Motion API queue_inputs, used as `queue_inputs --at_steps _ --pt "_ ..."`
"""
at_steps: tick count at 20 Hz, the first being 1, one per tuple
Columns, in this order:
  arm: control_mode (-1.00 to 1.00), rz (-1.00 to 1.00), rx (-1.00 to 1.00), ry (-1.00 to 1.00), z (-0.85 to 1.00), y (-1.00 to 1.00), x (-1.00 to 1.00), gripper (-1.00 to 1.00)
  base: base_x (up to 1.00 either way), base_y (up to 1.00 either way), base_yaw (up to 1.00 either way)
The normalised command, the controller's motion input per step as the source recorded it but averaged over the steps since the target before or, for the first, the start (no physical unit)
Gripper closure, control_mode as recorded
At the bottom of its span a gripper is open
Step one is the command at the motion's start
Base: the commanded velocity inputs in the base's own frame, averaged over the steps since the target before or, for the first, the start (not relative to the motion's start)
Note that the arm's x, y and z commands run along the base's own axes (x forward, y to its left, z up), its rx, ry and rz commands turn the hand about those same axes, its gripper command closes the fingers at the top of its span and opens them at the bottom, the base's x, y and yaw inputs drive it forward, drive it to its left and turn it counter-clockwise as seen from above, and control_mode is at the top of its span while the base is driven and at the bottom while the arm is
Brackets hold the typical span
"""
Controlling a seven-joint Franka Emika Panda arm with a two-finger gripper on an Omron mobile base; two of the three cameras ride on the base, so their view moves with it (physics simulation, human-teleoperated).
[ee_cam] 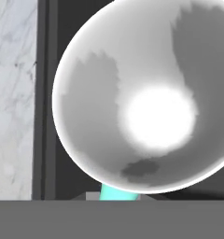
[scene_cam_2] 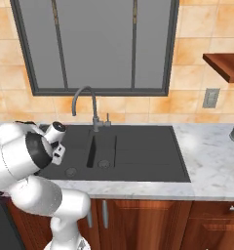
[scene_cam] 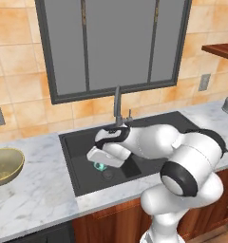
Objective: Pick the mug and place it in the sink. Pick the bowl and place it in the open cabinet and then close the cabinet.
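- The sink [scene_cam: 82,142] is the biggest thing here, a black double basin in the white marble counter [scene_cam: 35,199], with the grey faucet [scene_cam: 118,107] rising at its 12 o'clock edge.
- The arm reaches over the left basin, and the gripper [scene_cam: 99,163] is still well above the basin floor near the drain [scene_cam: 108,174].
- The bowl [scene_cam: 4,166] waits on the counter at the sink's 9 o'clock, well apart from the arm, mouth up.
- The mug [scene_cam: 99,166] is in the air above the left basin under the hand, a small teal patch; the gripper appears pinched on it, though the fingers are hidden, so that is my guess.
- In the hand view the mug's pale inside [ee_cam: 156,107] faces the camera, so its opening and long axis seem to run toward the hand.
- To finish well, I'd lower until the mug rests on the basin floor, part the fingers gently, then lift straight out past the faucet.
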Motion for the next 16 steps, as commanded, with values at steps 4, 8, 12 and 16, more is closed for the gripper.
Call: queue_inputs --at_steps 4,8,12,16 --pt "-1.00 0.00 0.00 0.00 -0.38 0.04 0.34 1.00 0.00 0.00 0.00" --pt "-1.00 0.00 0.00 -0.06 -0.38 0.00 0.28 1.00 0.00 0.00 0.00" --pt "-1.00 0.00 0.00 -0.11 -0.36 0.08 0.29 1.00 0.00 0.00 0.00" --pt "-1.00 0.00 0.00 -0.06 -0.35 0.13 0.37 1.00 0.00 0.00 0.00"
